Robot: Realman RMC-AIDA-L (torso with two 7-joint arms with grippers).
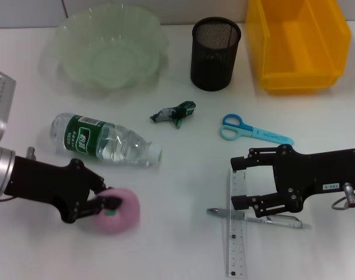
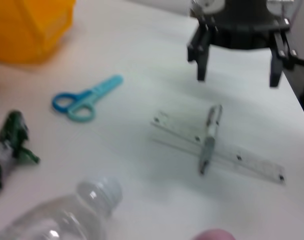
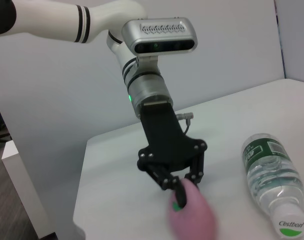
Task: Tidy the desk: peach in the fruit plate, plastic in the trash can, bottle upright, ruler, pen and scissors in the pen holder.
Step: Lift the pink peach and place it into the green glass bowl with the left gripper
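White counter [image 1: 183, 157], pale wall behind. Far edge: translucent green fruit plate [image 1: 107, 49], black mesh pen holder [image 1: 215, 52], yellow bin [image 1: 297, 44]. Mid-counter: water bottle [image 1: 104, 140] lying flat, crumpled plastic wrapper [image 1: 173, 112], blue scissors [image 1: 253, 130]. Pen [image 1: 256, 218] lying across clear ruler [image 1: 236, 227]. Left claw [image 1: 107, 205] clamped on pink peach [image 1: 116, 211], near-left. Right claw [image 1: 240, 182] spread wide, just over ruler.

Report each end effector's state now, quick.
Left end effector: closed on the pink peach, low over the table.
Right end effector: open, holding nothing, above the ruler and pen.
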